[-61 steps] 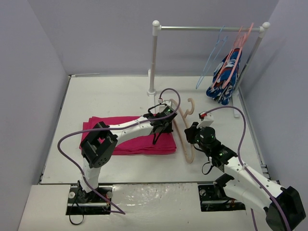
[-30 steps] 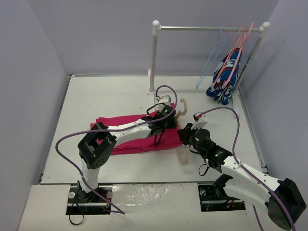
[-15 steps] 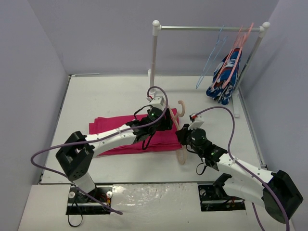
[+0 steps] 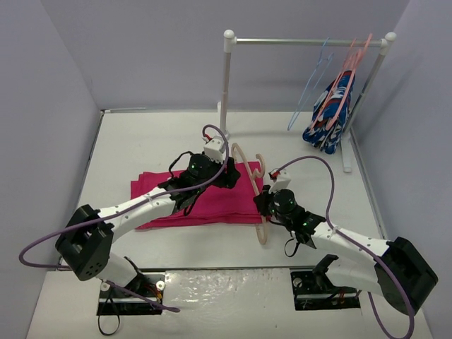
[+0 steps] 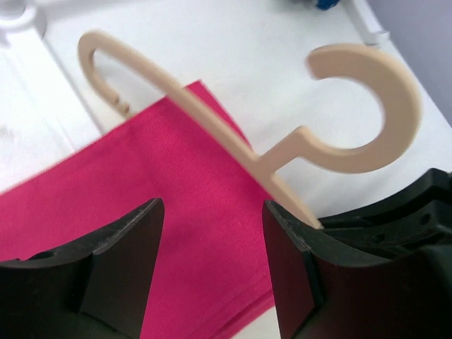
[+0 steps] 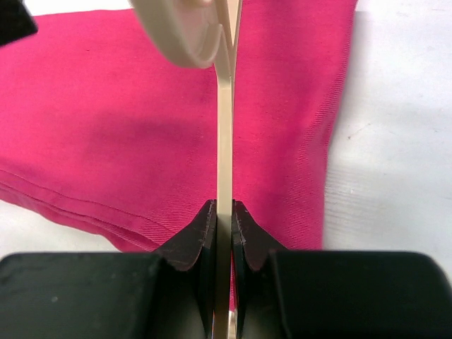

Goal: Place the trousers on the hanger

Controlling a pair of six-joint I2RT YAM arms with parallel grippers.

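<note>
1. Release is the newest change. The left gripper was pinched down at the cloth's right end a second ago. Its fingers now stand spread with nothing between them, just above the trousers.
2. The right gripper has meanwhile brought the hanger leftward, off the bare table and across the cloth's right end. Its jaws are clenched on the hanger's thin arm, which it holds edge-on over the fabric.
3. Judged from this, hanger and garment are now lined up but not yet joined. The trousers lie flat, left of the table's middle and nearer its front edge than its back. Nothing is draped yet, so the left gripper likely has to take a fresh hold of the cloth end and lift it over the arm.
4. The trousers are plain magenta woven cloth with a fine twill grain, folded into a long flat stack with stitched hems showing. They look soft and likely to sag when lifted.
5. The hanger is pale beige, smooth and rigid. It has a flat curved arm, a small notch hook at the arm's tip and a thick C-shaped main hook.
</note>
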